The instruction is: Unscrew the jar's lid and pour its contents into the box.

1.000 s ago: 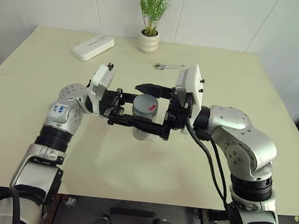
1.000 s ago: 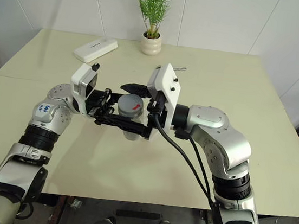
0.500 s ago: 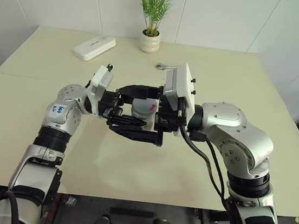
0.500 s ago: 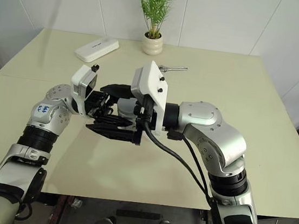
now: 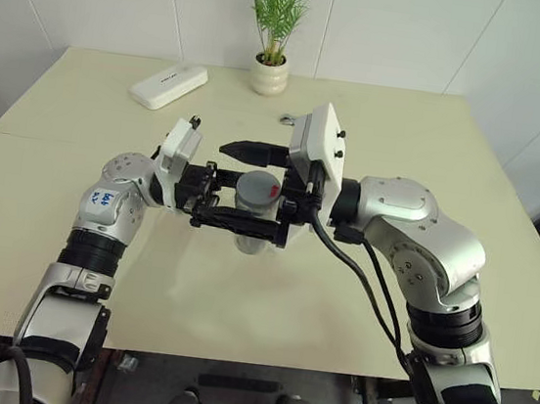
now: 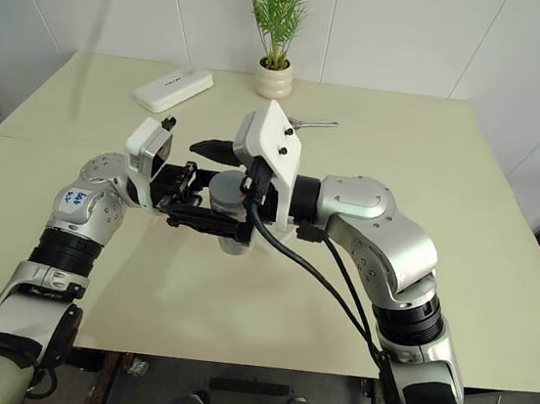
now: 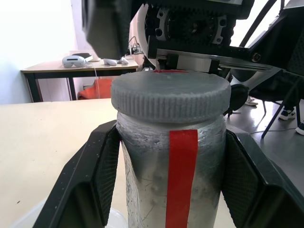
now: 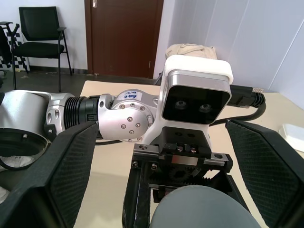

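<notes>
Jar [image 7: 171, 190]: held up above the bench [image 5: 357, 292] in front of the robot, upright, red stripe toward the left wrist camera; the left gripper [image 5: 219, 196] has its fingers [image 7: 90, 180] closed tight on the body just under the cap

Lid [image 7: 170, 97]: grey, ribbed, seated on the jar; not yet loosened, as far as I can judge

Right gripper [image 5: 252, 188]: fingers [image 8: 57, 171] spread wide, one on each side of the lid with a gap at both; they hold nothing

Box [image 5: 257, 242]: a clear shape on the bench right under the jar looks like it, though mostly hidden

Contents: cannot be made out through the jar wall

Risk, off-centre bite: if the right fingers close with the lid not midway between them, one will strike first and shove the jar sideways in the left grip; the jar may tilt or slip

Risk, spin: a smooth round body may turn with the lid inside the left fingers, so the cap never loosens

Risk, collision: the two grippers are nearly touching; twisting the right wrist could knock its fingers into the left ones

Risk, lid drop: once free, a shallow hold on the ribbed rim could let the cap fall onto the bench or into the box

Risk, spill: tipping before the jar sits over the box would send the contents onto the bench
</notes>
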Controlling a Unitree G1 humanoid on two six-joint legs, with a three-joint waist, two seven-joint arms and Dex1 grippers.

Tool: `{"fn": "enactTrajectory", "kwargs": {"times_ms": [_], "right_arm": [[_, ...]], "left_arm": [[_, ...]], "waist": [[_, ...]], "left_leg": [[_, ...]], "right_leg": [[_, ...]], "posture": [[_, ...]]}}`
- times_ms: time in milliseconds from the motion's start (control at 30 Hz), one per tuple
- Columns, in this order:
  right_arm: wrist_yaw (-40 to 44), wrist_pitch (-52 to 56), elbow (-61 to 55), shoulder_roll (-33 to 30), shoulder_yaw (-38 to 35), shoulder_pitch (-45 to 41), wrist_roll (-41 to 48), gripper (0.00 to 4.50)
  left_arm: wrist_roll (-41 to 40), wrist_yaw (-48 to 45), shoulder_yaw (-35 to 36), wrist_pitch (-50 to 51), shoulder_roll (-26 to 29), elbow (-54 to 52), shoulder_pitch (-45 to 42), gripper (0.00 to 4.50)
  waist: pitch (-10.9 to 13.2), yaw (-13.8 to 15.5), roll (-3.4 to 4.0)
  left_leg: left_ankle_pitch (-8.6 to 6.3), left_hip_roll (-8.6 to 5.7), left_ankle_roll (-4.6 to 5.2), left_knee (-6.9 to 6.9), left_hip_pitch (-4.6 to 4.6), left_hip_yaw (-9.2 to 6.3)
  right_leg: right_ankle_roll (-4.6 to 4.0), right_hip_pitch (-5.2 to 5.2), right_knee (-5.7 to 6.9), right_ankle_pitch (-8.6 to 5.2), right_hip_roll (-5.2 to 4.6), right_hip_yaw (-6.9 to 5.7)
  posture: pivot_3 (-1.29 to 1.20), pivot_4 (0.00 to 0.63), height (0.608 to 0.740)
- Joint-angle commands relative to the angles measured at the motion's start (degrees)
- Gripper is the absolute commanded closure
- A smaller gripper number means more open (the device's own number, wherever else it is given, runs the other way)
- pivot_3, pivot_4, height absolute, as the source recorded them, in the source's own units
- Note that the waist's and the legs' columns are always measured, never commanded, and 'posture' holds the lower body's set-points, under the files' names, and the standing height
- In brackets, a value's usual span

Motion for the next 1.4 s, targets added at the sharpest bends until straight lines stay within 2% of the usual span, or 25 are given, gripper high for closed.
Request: {"fn": "enactTrajectory", "kwargs": {"times_ms": [33,767,1400], "right_arm": [[-0.10,-1.64,-0.07,0.54,0.42,-1.04,-0.65,0.00],[1.97,-5.61,7.27,0.63,1.31,-2.97,-4.71,0.00],[3.04,-1.02,6.29,-6.30,-2.82,-1.99,-2.20,0.00]], "left_arm": [[-0.78,-5.29,0.84,-0.06,0.39,-2.77,0.55,1.89],[-0.84,-5.45,1.28,-0.01,0.41,-3.77,0.96,1.89],[-1.38,-5.69,2.57,0.93,1.78,-4.24,2.07,1.90]], "waist": [[0.00,-0.01,0.00],[0.00,-0.02,0.00],[0.00,0.01,0.00]], "left_leg": [[0.00,0.00,0.00,0.00,0.00,0.00],[0.01,0.00,-0.01,0.01,0.00,0.00],[0.01,0.00,-0.01,0.01,0.00,-0.01]], "right_leg": [[0.00,0.00,0.01,0.00,0.00,0.00],[0.00,0.00,0.02,0.00,0.00,0.00],[0.00,0.00,0.02,0.00,0.00,-0.01]], "posture": [[0.00,0.150,0.740],[0.00,0.150,0.740],[0.00,0.150,0.740]]}}
